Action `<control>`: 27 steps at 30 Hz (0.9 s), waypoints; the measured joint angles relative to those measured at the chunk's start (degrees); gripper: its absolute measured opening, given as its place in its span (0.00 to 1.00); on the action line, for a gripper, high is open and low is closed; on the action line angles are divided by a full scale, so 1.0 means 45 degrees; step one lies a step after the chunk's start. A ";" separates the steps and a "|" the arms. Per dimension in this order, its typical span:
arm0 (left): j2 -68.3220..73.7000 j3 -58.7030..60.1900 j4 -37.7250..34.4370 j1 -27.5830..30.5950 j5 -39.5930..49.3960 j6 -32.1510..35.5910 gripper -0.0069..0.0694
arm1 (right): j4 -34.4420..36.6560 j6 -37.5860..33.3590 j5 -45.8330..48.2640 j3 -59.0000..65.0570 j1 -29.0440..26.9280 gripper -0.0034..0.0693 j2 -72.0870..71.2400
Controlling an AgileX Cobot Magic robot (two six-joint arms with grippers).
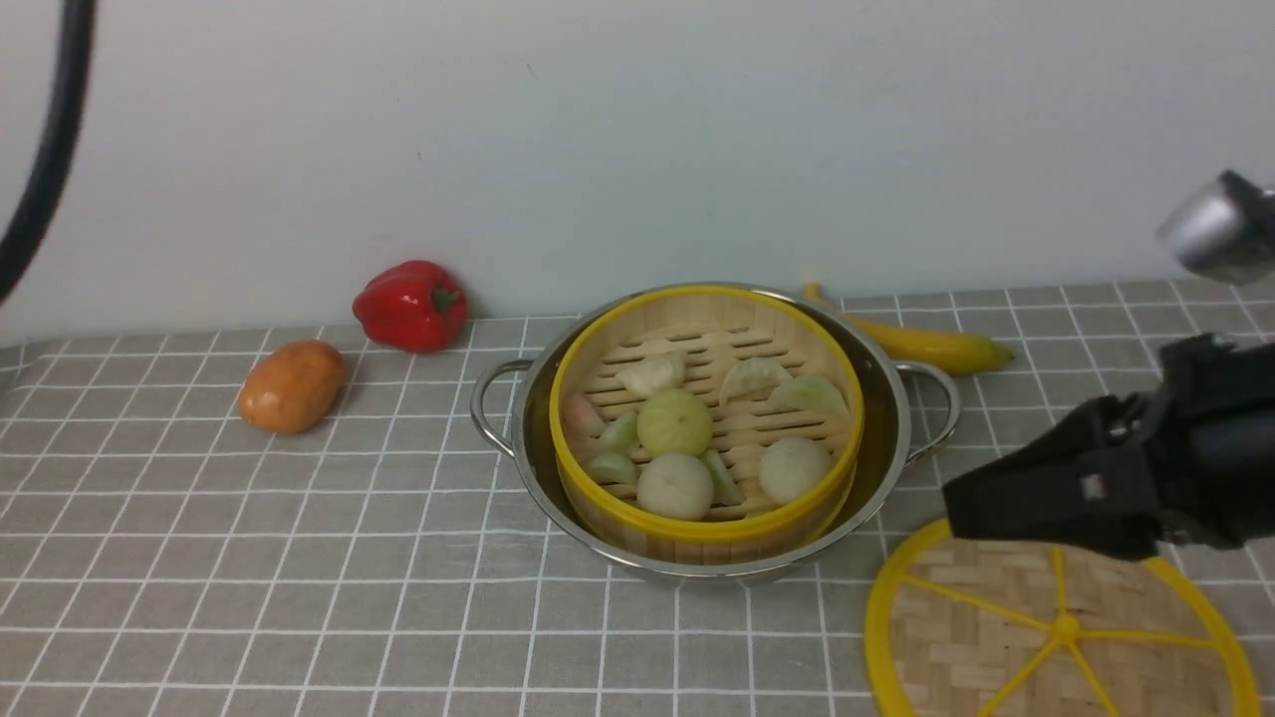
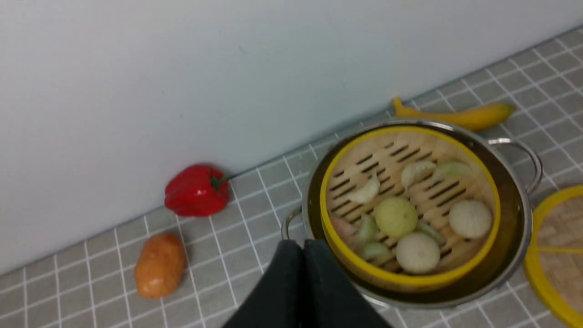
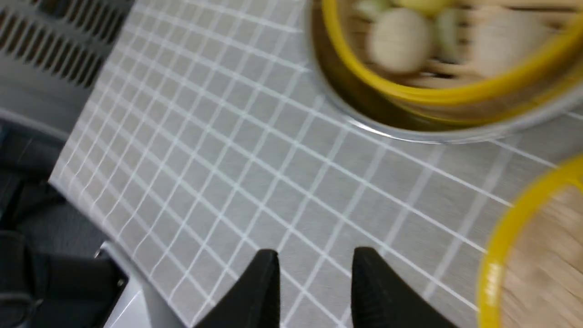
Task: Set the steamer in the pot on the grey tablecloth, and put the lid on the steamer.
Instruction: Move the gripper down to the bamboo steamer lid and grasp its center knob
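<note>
The steamer [image 1: 717,344], a bamboo basket with yellow rims, holds pale buns and dumplings and sits inside the shiny pot [image 1: 884,398] on the grey tablecloth [image 1: 299,558]. The lid [image 1: 996,637], a woven disc with yellow spokes, lies flat on the cloth to the front right of the pot. My right gripper [image 1: 954,513] hovers over the lid's near-left edge, open, with only cloth showing between its fingers [image 3: 266,273]. My left gripper [image 2: 303,248] is shut on nothing, raised to the front left of the pot [image 2: 510,273]; it is out of the front view.
A red pepper [image 1: 410,305] and a brown potato [image 1: 292,385] lie at the back left. A banana [image 1: 931,345] lies behind the pot against the wall. The cloth's front edge [image 3: 86,200] drops off on my side. A black cable [image 1: 45,169] hangs at the far left.
</note>
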 joint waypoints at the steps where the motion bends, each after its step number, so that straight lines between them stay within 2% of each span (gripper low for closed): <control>1: -0.0655 0.0824 0.0000 0.0000 0.0000 0.0046 0.06 | -0.0667 0.0534 -0.0157 -0.0325 0.0686 0.38 0.0260; 3: -0.1650 0.1983 0.0000 0.0000 0.0000 0.0058 0.06 | -0.2133 0.1705 -0.0330 -0.0633 0.1431 0.38 0.0787; 5: -0.2639 0.2998 0.0000 0.0000 0.0000 0.0073 0.06 | -0.4388 0.3118 -0.0401 -0.0818 0.1858 0.38 0.1379; 9: -0.5169 0.5048 -0.0013 0.0000 -0.0110 0.0085 0.06 | -0.8132 0.5626 -0.0503 -0.0876 0.2002 0.38 0.2385; 13: -0.7383 0.6732 -0.0197 0.0000 -0.1166 0.0016 0.06 | -1.0598 0.7343 -0.0685 -0.0876 0.2002 0.38 0.3124; 21: -1.0666 1.0098 -0.0301 0.0000 -0.3395 0.0030 0.06 | -1.1205 0.7990 -0.1397 -0.0915 0.2002 0.38 0.4272; 27: -1.1198 1.1994 -0.0306 0.0000 -0.3968 0.0030 0.07 | -1.1466 0.8127 -0.1334 -0.0915 0.2002 0.38 0.5108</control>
